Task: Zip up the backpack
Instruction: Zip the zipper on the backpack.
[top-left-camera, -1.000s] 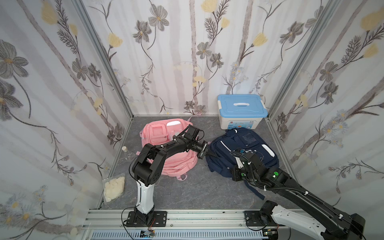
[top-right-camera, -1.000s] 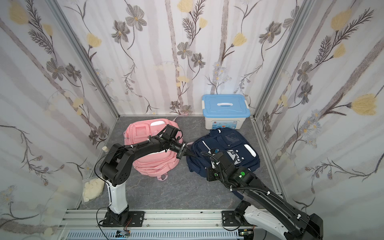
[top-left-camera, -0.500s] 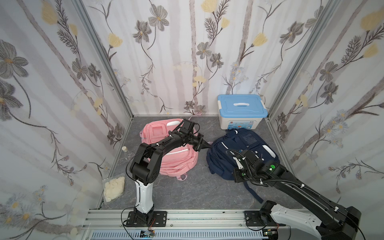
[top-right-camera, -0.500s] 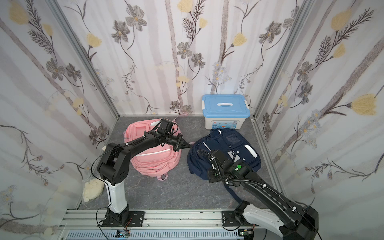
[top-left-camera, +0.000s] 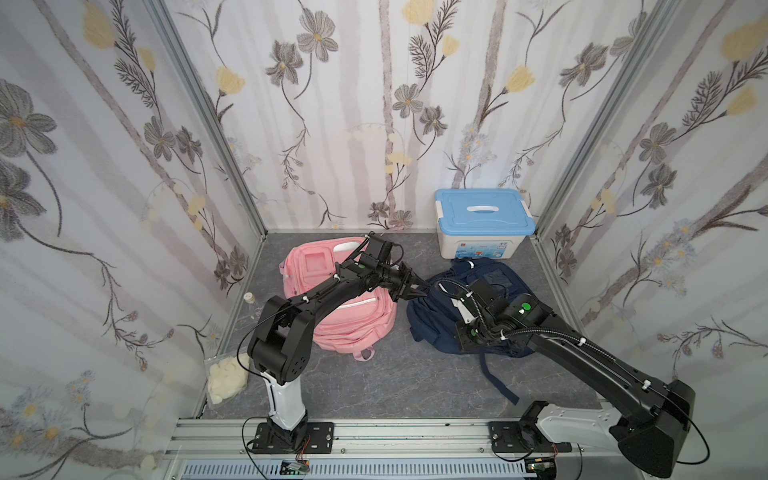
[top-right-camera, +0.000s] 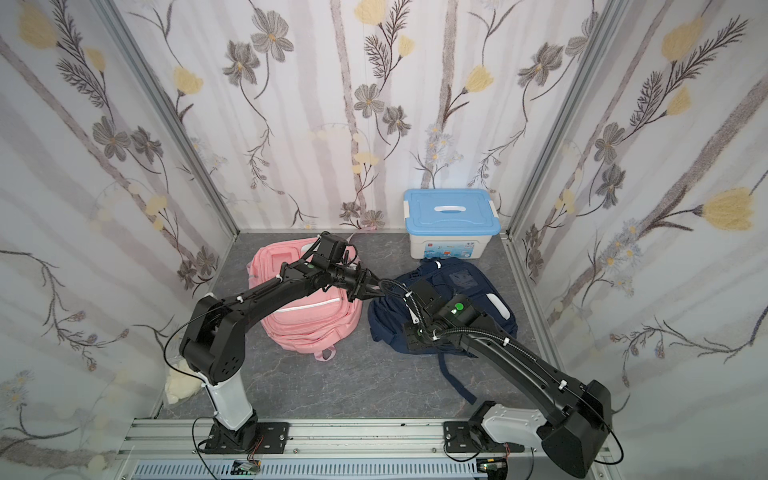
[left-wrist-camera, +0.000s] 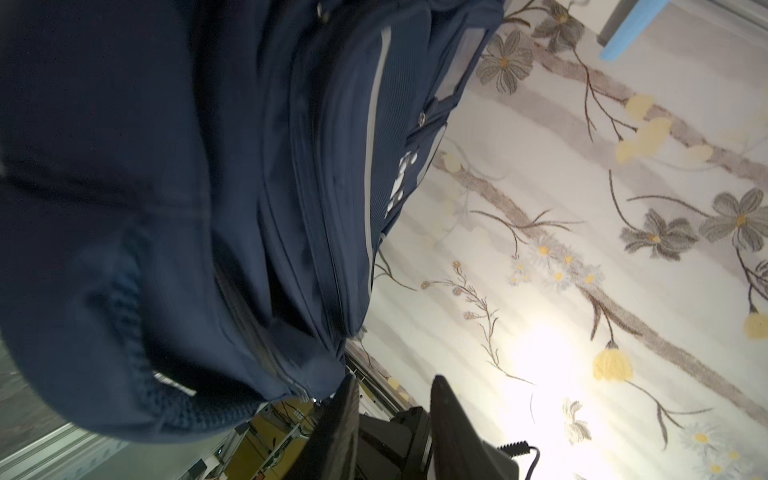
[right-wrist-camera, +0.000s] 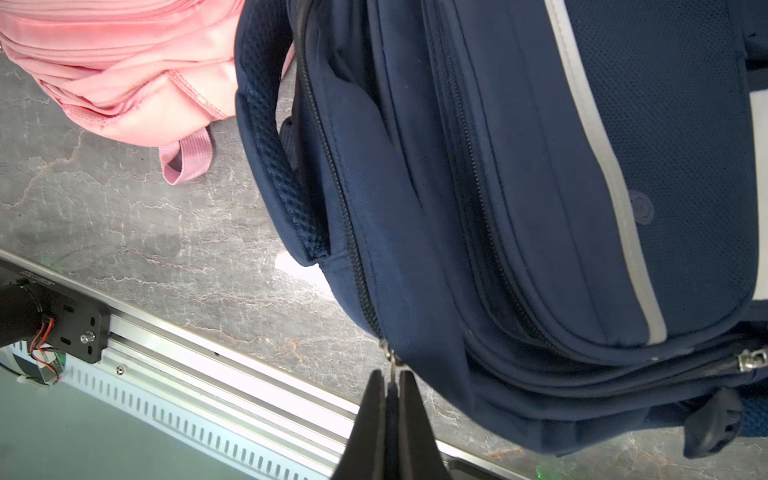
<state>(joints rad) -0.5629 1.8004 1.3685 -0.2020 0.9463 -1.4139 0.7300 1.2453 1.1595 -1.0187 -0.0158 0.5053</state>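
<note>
Right wrist view shows the right gripper (right-wrist-camera: 390, 376) with its jaws pressed together on the metal zipper pull (right-wrist-camera: 390, 356) of the navy backpack (right-wrist-camera: 540, 174). In both top views that navy backpack (top-left-camera: 498, 274) lies on the grey floor (top-left-camera: 374, 386), at 3 o'clock from the pink backpack (top-left-camera: 353, 324) and 6 o'clock from the blue-lidded box (top-left-camera: 484, 212). The left gripper (top-left-camera: 415, 286) is at the navy backpack's 9 o'clock edge. In the left wrist view its jaws stand apart, with nothing between them.
</note>
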